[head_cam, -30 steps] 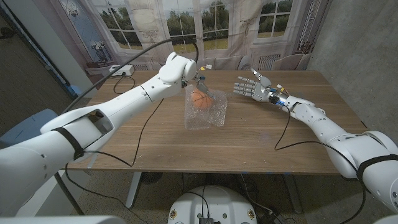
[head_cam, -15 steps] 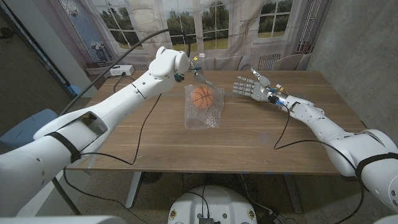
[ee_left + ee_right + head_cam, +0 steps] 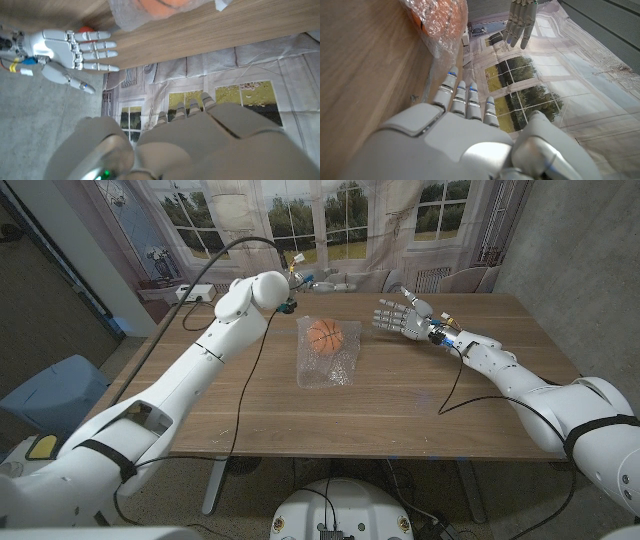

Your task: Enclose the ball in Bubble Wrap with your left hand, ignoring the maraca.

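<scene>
Orange ball (image 3: 324,336) sits inside the clear Bubble Wrap (image 3: 329,357) near the middle of the desk (image 3: 420,400), the wrap lying loose and mostly flat on the desk in front of it. Left robot hand (image 3: 300,280) is raised beyond the far side of the ball, towards the backdrop, apart from the wrap; it holds nothing visible, and its fingers are open. Right robot hand (image 3: 397,316) stands just to the right of the ball, fingers spread, grasping nothing, palm towards the wrap. Judgement: the right robot hand is the nearer, but the task assigns the left; any further closing would need the left brought back down towards the ball.
</scene>
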Tool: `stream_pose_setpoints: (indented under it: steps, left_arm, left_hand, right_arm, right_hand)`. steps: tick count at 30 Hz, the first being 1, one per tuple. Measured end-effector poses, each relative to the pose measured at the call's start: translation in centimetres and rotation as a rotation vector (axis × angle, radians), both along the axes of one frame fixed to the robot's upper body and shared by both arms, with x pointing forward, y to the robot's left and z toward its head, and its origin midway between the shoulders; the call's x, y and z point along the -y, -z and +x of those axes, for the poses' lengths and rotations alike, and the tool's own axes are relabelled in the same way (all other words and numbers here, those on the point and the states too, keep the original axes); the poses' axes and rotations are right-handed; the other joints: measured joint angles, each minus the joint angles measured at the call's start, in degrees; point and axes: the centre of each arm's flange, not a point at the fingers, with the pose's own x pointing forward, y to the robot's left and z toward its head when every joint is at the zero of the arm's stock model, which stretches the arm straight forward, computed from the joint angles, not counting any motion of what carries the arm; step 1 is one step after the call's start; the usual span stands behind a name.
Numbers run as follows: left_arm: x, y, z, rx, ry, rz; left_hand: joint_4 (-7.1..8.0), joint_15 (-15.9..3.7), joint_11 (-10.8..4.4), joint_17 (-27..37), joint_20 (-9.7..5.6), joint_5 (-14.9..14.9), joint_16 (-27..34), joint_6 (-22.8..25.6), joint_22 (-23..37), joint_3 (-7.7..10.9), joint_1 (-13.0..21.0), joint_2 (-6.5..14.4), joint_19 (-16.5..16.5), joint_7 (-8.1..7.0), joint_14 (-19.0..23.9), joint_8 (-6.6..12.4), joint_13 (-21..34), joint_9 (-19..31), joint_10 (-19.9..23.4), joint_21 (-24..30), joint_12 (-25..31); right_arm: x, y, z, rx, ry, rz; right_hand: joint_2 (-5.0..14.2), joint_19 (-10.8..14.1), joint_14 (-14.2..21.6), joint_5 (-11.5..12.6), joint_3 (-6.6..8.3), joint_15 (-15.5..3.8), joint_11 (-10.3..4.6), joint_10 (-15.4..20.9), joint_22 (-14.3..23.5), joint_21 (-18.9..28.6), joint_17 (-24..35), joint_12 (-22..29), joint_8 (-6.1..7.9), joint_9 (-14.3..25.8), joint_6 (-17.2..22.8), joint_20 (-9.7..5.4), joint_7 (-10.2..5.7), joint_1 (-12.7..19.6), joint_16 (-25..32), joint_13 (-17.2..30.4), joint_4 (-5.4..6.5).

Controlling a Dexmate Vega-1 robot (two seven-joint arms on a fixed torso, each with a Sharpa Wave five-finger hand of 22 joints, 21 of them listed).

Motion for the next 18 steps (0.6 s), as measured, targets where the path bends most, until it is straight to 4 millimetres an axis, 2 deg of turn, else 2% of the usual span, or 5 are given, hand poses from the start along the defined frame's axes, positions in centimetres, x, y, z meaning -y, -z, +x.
stream_pose_setpoints:
  steps: [5,8,11,15,18]
  left_arm:
    - [-1.9,1.1,0.6,-0.023,0.032,-0.137]
    - [-2.1,1.4,0.5,-0.025,0.134,-0.245]
    - [-3.6,2.2,1.1,-0.044,0.124,-0.312]
    - [-5.3,3.2,1.7,-0.064,0.109,-0.385]
    - [-6.6,4.0,2.2,-0.080,0.098,-0.443]
  left_hand:
    - [0.07,0.00,-0.60,0.00,0.00,-0.67,0.10,0.20,0.00,0.07,-0.15,0.47,0.00,-0.99,0.00,-0.32,-0.26,-0.01,0.01,0.22,0.00]
    - [0.07,0.00,-0.79,-0.23,0.00,-1.00,0.10,0.10,0.00,0.07,0.16,0.77,0.00,-1.49,0.00,-0.49,-0.27,-0.01,-0.18,0.31,0.00]
    - [0.30,0.00,-0.91,-0.26,0.00,-1.50,0.10,0.02,-0.01,-0.17,-0.14,1.07,0.00,-2.03,0.00,-0.49,-0.53,-0.01,-0.06,0.76,0.20]
    - [0.30,0.00,-1.10,-0.26,0.00,-2.17,0.10,0.10,-0.01,-0.17,-0.14,1.07,0.00,-2.11,0.00,-0.23,-0.79,-0.27,0.13,1.11,0.40]
    - [0.30,0.00,-1.10,-0.26,0.00,-2.17,0.10,-0.01,-0.01,-0.17,0.09,1.29,0.00,-2.21,0.00,0.00,-0.79,-0.27,0.13,1.48,0.40]
  right_arm:
    - [0.1,-0.8,-0.2,0.080,0.028,0.002]
    - [0.0,-1.3,-0.3,0.132,0.056,0.024]
    - [-0.1,-1.7,-0.3,0.177,0.093,0.054]
    - [0.7,-2.6,-0.3,0.224,0.170,0.069]
    - [1.4,-3.1,-0.2,0.252,0.241,0.080]
  right_hand:
    - [-0.68,-4.25,-2.80,0.50,0.14,-2.37,-1.88,-0.56,-0.12,0.00,-0.27,0.00,0.83,0.00,2.94,-0.96,-0.44,0.68,-0.44,-0.14,-1.08]
    - [-0.82,-6.03,-4.25,0.50,0.22,-3.89,-2.70,0.27,-0.27,0.00,-0.38,0.20,1.05,0.00,4.85,-1.55,-0.35,0.85,-0.44,-0.14,-1.58]
    - [-0.94,-6.65,-3.61,0.50,0.34,-6.79,-3.62,1.19,-0.27,0.25,-0.54,0.57,1.26,0.00,6.92,-2.17,-0.19,1.64,0.07,-0.14,-2.11]
    - [-1.14,-7.38,-3.06,0.50,0.36,-8.22,-4.03,2.44,-0.27,0.25,-0.76,0.68,1.61,0.00,9.07,-2.90,0.21,2.09,0.07,-0.36,-2.58]
    - [-1.19,-9.29,-3.12,0.95,0.59,-9.33,-4.41,4.52,-0.27,0.25,-0.80,1.32,1.93,0.00,11.48,-4.81,0.50,2.23,0.07,-0.41,-2.80]
